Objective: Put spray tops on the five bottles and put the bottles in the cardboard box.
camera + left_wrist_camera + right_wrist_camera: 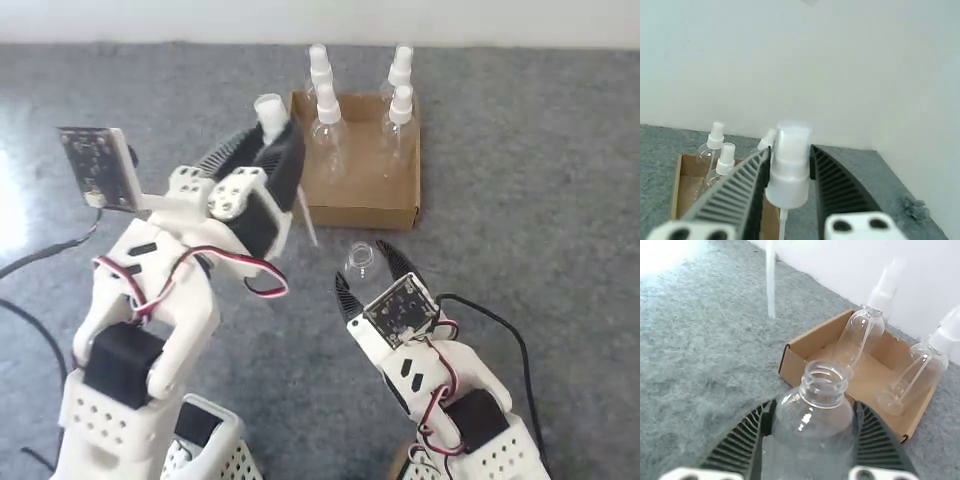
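White plastic spray top point(788, 170), clamped in the left end effector point(788, 150), should be centred over the clear plastic bottle point(812, 430) gripped by the right end effector point(812, 407).

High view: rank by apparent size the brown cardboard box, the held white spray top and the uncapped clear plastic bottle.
1. Brown cardboard box.
2. Held white spray top and uncapped clear plastic bottle look alike, bottle end-on: unranked.

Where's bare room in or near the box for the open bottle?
The cardboard box's near half, between the four capped bottles and its front wall, is bare. So is the table right of it. Crowded: its left edge, where the left gripper holds a spray top.
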Motion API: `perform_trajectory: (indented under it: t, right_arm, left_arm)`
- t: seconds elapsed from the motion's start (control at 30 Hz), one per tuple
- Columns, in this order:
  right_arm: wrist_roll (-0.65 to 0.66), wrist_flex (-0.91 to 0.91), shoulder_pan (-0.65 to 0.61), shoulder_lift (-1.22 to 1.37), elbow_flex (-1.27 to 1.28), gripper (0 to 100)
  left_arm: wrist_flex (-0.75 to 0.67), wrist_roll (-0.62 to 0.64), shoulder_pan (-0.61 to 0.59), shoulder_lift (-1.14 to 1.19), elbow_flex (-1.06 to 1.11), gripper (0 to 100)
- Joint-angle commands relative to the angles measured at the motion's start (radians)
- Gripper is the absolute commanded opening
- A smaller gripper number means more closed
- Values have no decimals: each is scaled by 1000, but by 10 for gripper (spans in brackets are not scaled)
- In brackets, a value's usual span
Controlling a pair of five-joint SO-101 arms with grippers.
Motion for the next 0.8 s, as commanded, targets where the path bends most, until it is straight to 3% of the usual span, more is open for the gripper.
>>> perform_trajectory:
  t: [0.0, 0.77]
  right_arm:
    - [-8, -28, -10, -19, -11, 145]
    - [0, -30, -91, -19, -17, 145]
  left_arm:
    - [-25, 9, 66, -29, -41, 46]
    - [-114, 8, 110, -28, 77, 45]
